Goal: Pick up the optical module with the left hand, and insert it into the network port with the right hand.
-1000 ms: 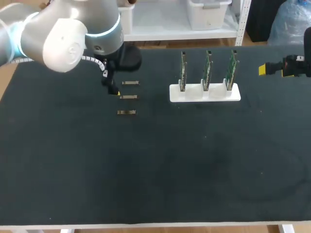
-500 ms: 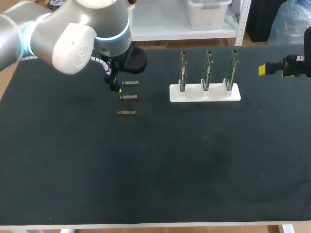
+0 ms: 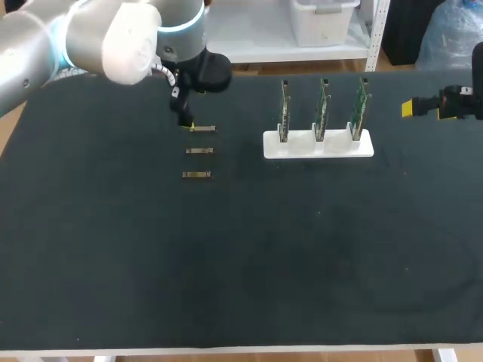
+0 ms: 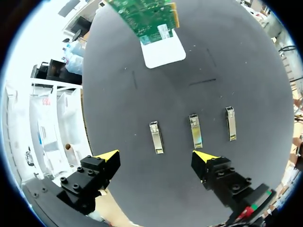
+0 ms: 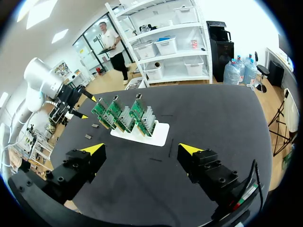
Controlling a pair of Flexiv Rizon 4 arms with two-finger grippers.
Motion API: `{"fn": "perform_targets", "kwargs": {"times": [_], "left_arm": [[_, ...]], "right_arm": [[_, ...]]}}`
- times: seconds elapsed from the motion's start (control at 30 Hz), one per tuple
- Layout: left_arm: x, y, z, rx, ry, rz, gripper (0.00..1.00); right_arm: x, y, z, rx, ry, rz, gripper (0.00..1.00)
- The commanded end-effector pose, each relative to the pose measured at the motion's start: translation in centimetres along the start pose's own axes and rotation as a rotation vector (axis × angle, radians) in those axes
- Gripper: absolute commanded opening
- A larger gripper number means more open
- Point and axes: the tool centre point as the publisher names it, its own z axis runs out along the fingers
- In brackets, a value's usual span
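Note:
Three small metal optical modules lie in a row on the black table: far point(image 3: 202, 129), middle point(image 3: 199, 151) and near point(image 3: 196, 175). My left gripper point(image 3: 185, 121) hangs open at the left end of the far module. In the left wrist view this module point(image 4: 156, 137) lies just ahead of the gap between the open fingers of the gripper point(image 4: 156, 156), with the other two point(image 4: 195, 130) point(image 4: 231, 123) beside it. A white holder point(image 3: 318, 145) carries three upright green network boards point(image 3: 321, 109). My right gripper point(image 3: 411, 108) stays open and empty at the table's far right, and the boards point(image 5: 125, 116) are well ahead of it point(image 5: 142, 149).
The white holder point(image 4: 163, 53) with a green board point(image 4: 147, 16) stands beyond the modules as seen from the left wrist. My left arm point(image 5: 42, 80) shows past the boards in the right wrist view. Bare black mat point(image 3: 287, 264) covers the front half of the table.
My left arm has moved toward the far side of the table, carrying its gripper from beside the middle module up to the far module. The right arm has stayed still.

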Motion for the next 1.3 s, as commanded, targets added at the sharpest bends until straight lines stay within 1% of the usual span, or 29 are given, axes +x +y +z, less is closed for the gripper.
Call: {"fn": "perform_targets", "kwargs": {"times": [0.03, 0.13, 0.27, 0.47, 0.6, 0.8, 0.9, 1.3], "left_arm": [[0.3, 0.8, 0.6, 0.087, 0.017, -0.025, 1.00], [0.5, 0.5, 1.0, 0.098, 0.025, -0.058, 1.00], [0.4, 0.2, 1.4, 0.110, 0.009, -0.092, 1.00], [0.0, 0.0, 1.9, 0.101, -0.010, -0.116, 1.00], [-0.2, -0.1, 2.4, 0.072, -0.023, -0.152, 1.00], [-0.2, -0.5, 3.1, 0.056, -0.042, -0.172, 1.00], [-0.1, -0.7, 3.6, 0.055, -0.022, -0.181, 1.00], [-0.2, -1.1, 4.7, 0.060, -0.014, -0.198, 1.00]], "right_arm": [[0.0, 0.0, 0.0, 0.000, 0.000, 0.000, 1.00], [0.0, 0.0, 0.0, 0.000, 0.000, 0.000, 1.00], [0.0, 0.0, 0.0, 0.000, 0.000, 0.000, 1.00], [0.0, 0.0, 0.0, 0.000, 0.000, 0.000, 1.00], [0.0, 0.0, 0.0, 0.000, 0.000, 0.000, 1.00], [0.0, 0.0, 0.0, 0.000, 0.000, 0.000, 1.00], [0.0, 0.0, 0.0, 0.000, 0.000, 0.000, 1.00], [0.0, 0.0, 0.0, 0.000, 0.000, 0.000, 1.00]]}}
